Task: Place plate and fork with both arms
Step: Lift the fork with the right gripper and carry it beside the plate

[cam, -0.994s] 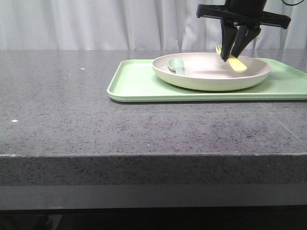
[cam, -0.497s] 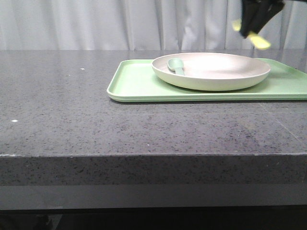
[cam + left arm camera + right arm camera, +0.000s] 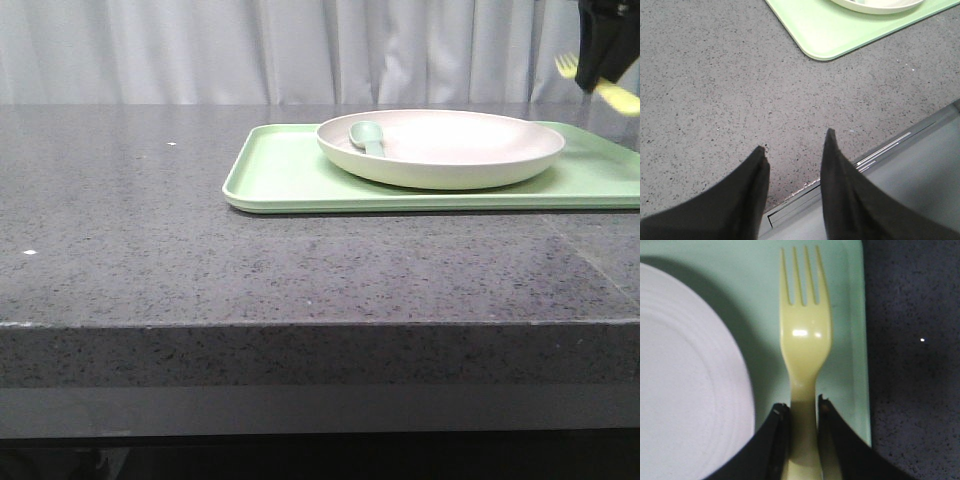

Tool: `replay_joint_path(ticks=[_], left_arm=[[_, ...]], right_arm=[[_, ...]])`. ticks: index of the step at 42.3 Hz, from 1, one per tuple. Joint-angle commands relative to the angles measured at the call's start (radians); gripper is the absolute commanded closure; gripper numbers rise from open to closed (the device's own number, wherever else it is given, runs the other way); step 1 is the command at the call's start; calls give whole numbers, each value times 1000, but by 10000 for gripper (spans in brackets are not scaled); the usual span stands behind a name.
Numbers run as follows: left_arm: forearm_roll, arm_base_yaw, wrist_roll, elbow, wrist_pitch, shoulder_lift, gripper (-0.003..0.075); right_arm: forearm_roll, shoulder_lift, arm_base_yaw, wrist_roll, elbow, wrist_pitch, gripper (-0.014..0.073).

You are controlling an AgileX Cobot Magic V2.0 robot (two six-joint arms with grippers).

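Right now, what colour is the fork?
Pale yellow fork, clearest in the right wrist view.

Front view: plate point(image 3: 441, 148) sits on green tray point(image 3: 290, 175) on the grey speckled table point(image 3: 150, 220). Grey-green spoon point(image 3: 367, 137) lies in the plate's left side. Right end effector point(image 3: 607, 55), upper right edge, holds yellow fork point(image 3: 600, 85) aloft.

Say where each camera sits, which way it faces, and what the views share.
Front: low, facing forward across the table at the tray, plate and spoon; right claw with fork at the edge.
Left wrist: above the table's near edge; open left claw.
Right wrist: looks down over the tray; claw shut on the fork.
All three share tray and plate.
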Motion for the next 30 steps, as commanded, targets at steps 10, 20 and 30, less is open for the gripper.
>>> replay_joint_path(ticks=[10, 20, 30], left_arm=[[-21, 3, 2, -28, -62, -4, 470], [-21, 3, 2, -28, -62, -4, 470], [-21, 3, 2, -28, -62, -4, 470]], right_arm=[[-5, -60, -22, -21, 73, 46, 487], [10, -4, -17, -40, 83, 51, 486], [10, 3, -17, -46, 83, 42, 433]])
